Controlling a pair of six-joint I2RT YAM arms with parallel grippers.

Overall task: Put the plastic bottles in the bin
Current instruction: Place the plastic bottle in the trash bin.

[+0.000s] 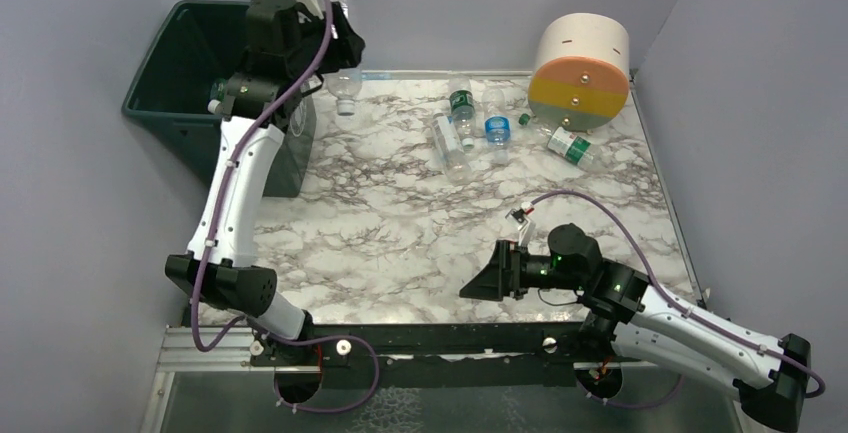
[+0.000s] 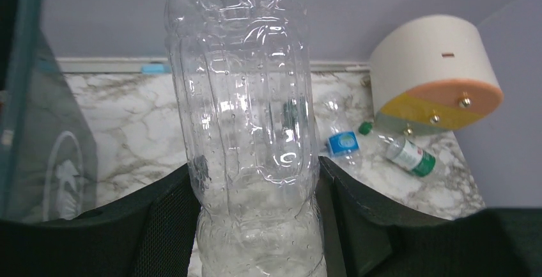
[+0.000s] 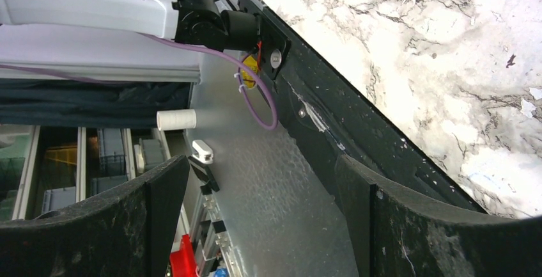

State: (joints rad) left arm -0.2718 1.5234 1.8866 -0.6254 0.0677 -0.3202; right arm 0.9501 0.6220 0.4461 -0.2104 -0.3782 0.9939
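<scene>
Left gripper [image 2: 255, 184] clamping clear bottle [image 2: 243, 85], white-logo bin [image 2: 38, 136]

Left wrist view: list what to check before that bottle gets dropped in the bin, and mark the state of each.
1. Grip on the clear bottle: ok, the left gripper is closed on its sides.
2. Bottle above the opening of the bin: not ok, the bin's outer wall stands off to its left.
3. Room inside the bin: cannot tell, the interior is dark.
4. Clearance from the right gripper: ok, it is open and empty, low near the front edge of the table.
5. Table cleared: not ok, several loose bottles lie near the cylinder.
</scene>
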